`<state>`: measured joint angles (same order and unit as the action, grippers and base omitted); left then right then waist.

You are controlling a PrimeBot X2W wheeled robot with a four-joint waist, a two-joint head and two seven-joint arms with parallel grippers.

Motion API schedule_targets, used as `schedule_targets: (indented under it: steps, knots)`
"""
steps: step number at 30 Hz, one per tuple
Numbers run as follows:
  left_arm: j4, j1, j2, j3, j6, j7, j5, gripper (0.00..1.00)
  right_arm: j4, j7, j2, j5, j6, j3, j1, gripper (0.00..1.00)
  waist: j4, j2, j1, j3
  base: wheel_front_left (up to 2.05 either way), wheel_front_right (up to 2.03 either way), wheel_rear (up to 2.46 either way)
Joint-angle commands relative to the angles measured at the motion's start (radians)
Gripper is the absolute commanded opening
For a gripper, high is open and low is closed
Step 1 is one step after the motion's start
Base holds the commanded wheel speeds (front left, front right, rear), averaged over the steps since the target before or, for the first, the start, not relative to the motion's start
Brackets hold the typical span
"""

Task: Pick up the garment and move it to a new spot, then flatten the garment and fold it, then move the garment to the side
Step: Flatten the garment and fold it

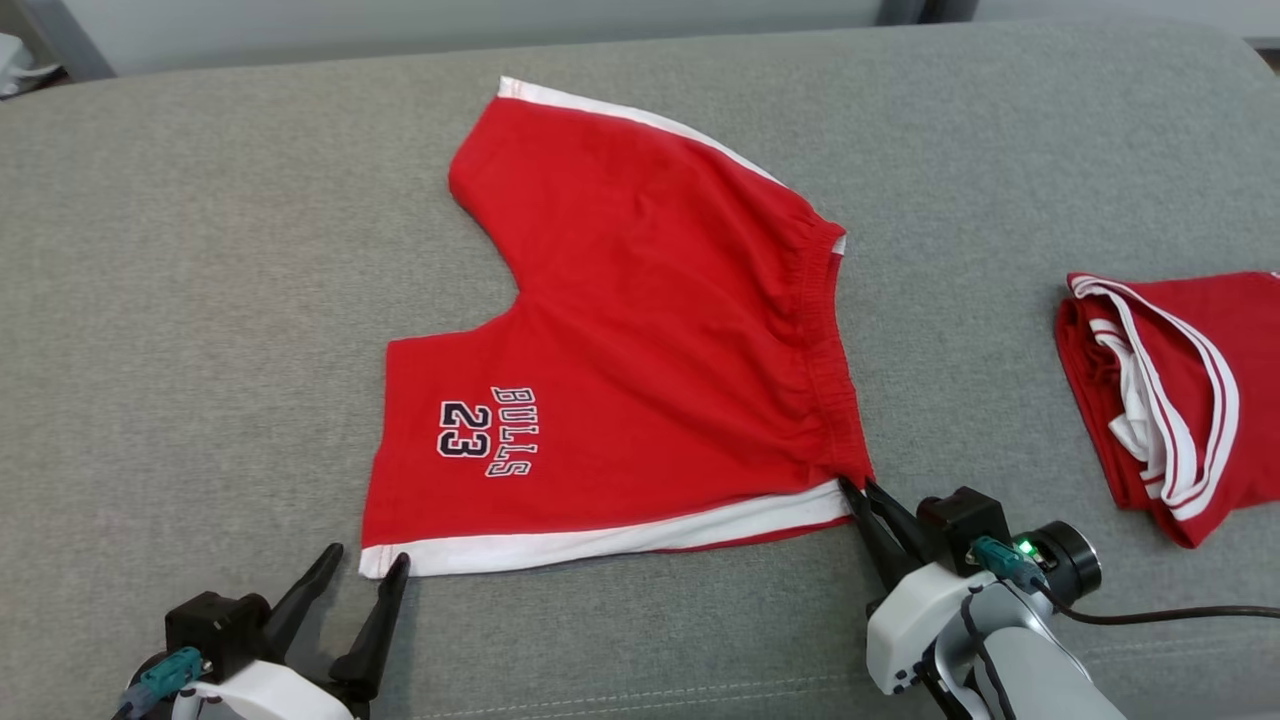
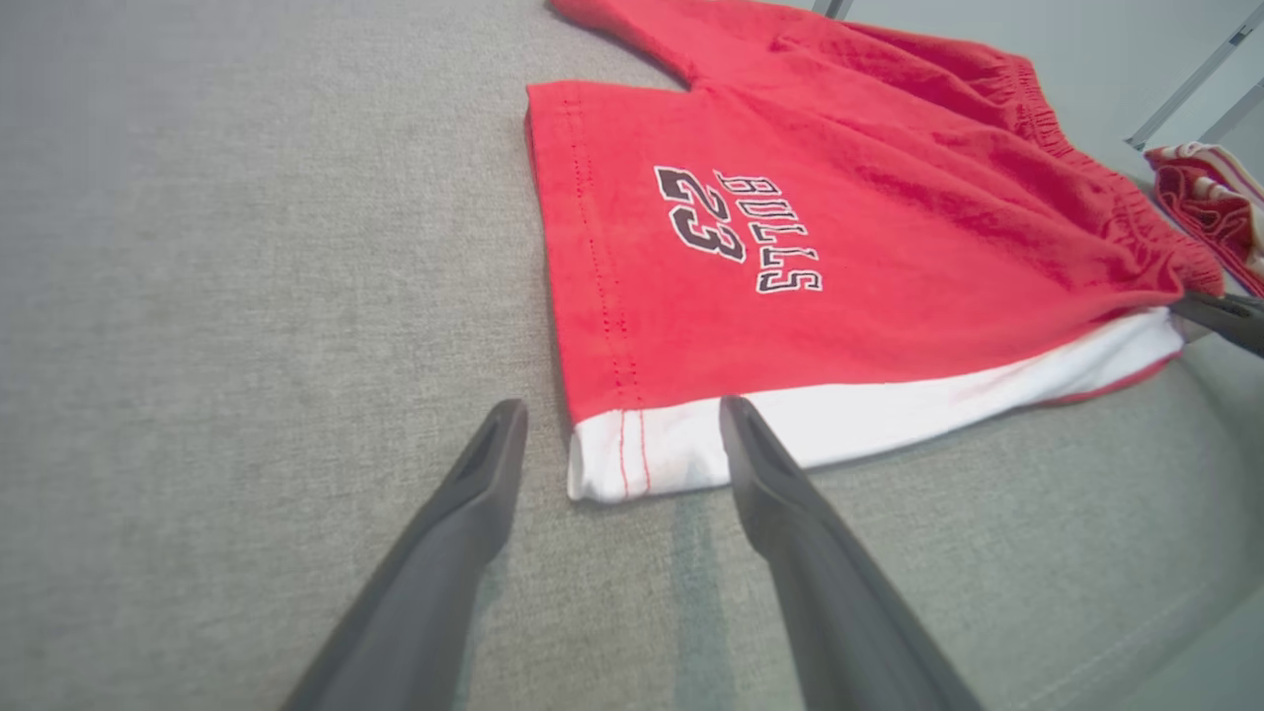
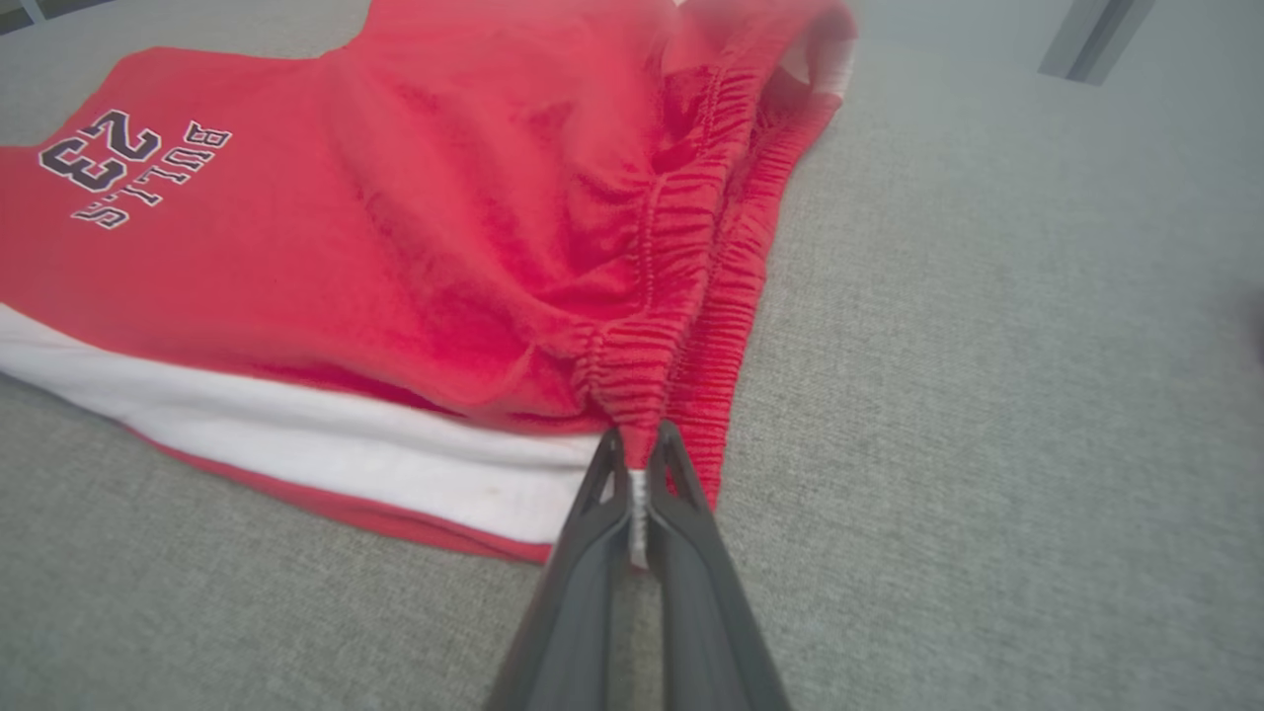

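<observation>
Red shorts flat on the grey cushion, right gripper clamped on their near-right waistband corner.
Head view: folded red garment lies well apart, far right. Left wrist view: left gripper spread apart, the near-left hem corner between its fingers. Right wrist view: fingers together, pinching the elastic.

A grey woven surface spread out beneath and ahead of both pairs of my jaws. A stitched seam ran across it between the two pairs, behind their tips. To the right of my right jaws, near but apart from them, lay a folded red jersey, its white-and-red striped trim turned toward those jaws. Far ahead and to the left of my left jaws, past the surface's far edge, sat a small white object, too cut off to identify.
</observation>
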<state>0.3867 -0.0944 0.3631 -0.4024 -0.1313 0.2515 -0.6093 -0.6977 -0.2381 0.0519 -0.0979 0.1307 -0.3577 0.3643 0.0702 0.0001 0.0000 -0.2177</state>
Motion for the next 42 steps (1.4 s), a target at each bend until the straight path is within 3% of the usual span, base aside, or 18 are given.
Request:
schedule_targets:
  steps: [1,4,5,6,7,9,17,31,42]
  knots:
    - [-0.005,-0.049,0.035,0.028,0.001,0.01,-0.014,1.0,0.033,-0.003,-0.002,-0.008,0.0,-0.028,0.019,0.0,0.024,-0.0001,0.0,-0.025,0.0,0.0,0.0]
    - [0.007,-0.058,0.05,0.017,0.001,0.01,-0.031,1.0,0.054,0.0,-0.002,-0.014,0.0,-0.042,0.024,0.0,0.039,-0.0001,0.0,-0.042,0.0,0.0,0.0]
    - [0.011,-0.061,0.054,0.015,0.001,0.01,-0.032,0.92,0.06,0.001,-0.002,-0.015,0.0,-0.044,0.024,0.0,0.042,-0.0001,0.0,-0.046,0.0,0.0,0.0]
    - [0.016,-0.061,0.055,0.012,0.001,0.01,-0.035,0.72,0.066,0.002,-0.002,-0.016,0.0,-0.047,0.024,0.0,0.044,-0.0001,0.0,-0.049,0.0,0.0,0.0]
    - [0.021,-0.062,0.057,0.008,0.001,0.01,-0.037,0.38,0.07,0.003,-0.002,-0.016,0.0,-0.048,0.024,0.0,0.046,-0.0001,0.0,-0.051,0.0,0.0,0.0]
    - [0.028,-0.063,0.058,0.004,0.001,0.01,-0.04,0.0,0.077,0.005,-0.002,-0.018,0.0,-0.05,0.025,0.0,0.049,-0.0001,0.0,-0.055,0.0,0.0,0.0]
    - [0.034,-0.059,0.053,0.023,0.001,0.01,-0.041,0.0,0.067,0.005,-0.002,-0.031,0.0,-0.038,0.019,0.0,0.037,-0.0001,0.0,-0.014,0.0,0.0,0.0]
    - [0.167,0.055,-0.055,0.054,0.001,0.01,0.02,0.0,-0.074,-0.009,-0.002,-0.119,0.0,-0.062,-0.077,0.0,-0.004,-0.0001,0.0,0.203,0.0,0.0,0.0]
    - [0.234,0.104,-0.103,0.07,0.001,0.01,0.064,0.0,-0.094,-0.016,0.025,-0.2,0.0,-0.116,-0.157,0.0,-0.031,-0.0001,0.0,0.251,0.0,0.0,0.0]
